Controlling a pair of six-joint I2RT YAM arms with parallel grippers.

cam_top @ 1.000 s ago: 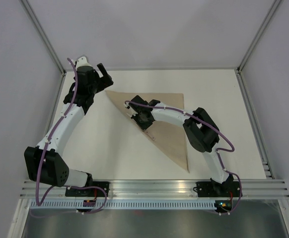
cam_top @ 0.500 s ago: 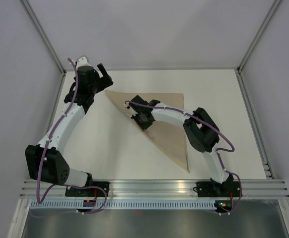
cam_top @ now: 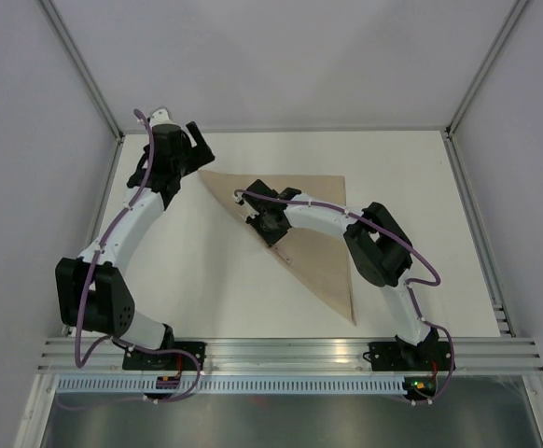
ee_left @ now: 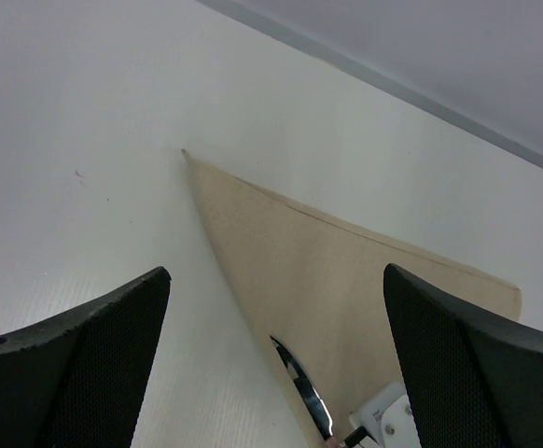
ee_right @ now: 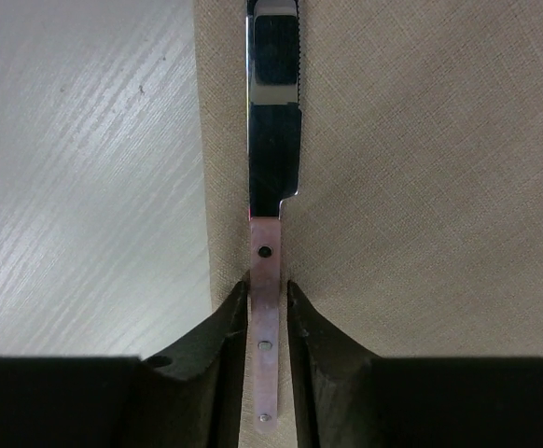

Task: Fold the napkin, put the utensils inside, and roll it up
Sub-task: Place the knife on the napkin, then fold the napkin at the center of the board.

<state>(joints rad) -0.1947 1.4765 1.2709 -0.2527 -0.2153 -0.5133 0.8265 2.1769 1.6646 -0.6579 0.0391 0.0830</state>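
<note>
The tan napkin (cam_top: 318,233) lies folded into a triangle on the white table, its long folded edge running from far left to near right. My right gripper (cam_top: 257,219) is low over that edge, just opening around the pinkish handle of a knife (ee_right: 273,140). The knife's silver blade lies along the napkin just inside the fold and points away from the fingers (ee_right: 229,327). My left gripper (cam_top: 195,145) is open and empty above the table by the napkin's far-left corner (ee_left: 186,154). The knife blade (ee_left: 304,392) shows between its fingers (ee_left: 113,336). No other utensil is in view.
The aluminium frame rail (cam_top: 281,355) runs along the near edge, and grey walls enclose the left, right and back. Bare white table (cam_top: 187,271) lies left of the napkin, between the two arms.
My left arm has shifted a little, its wrist moving slightly right and farther back by the napkin's corner. My right arm and the knife have not moved.
</note>
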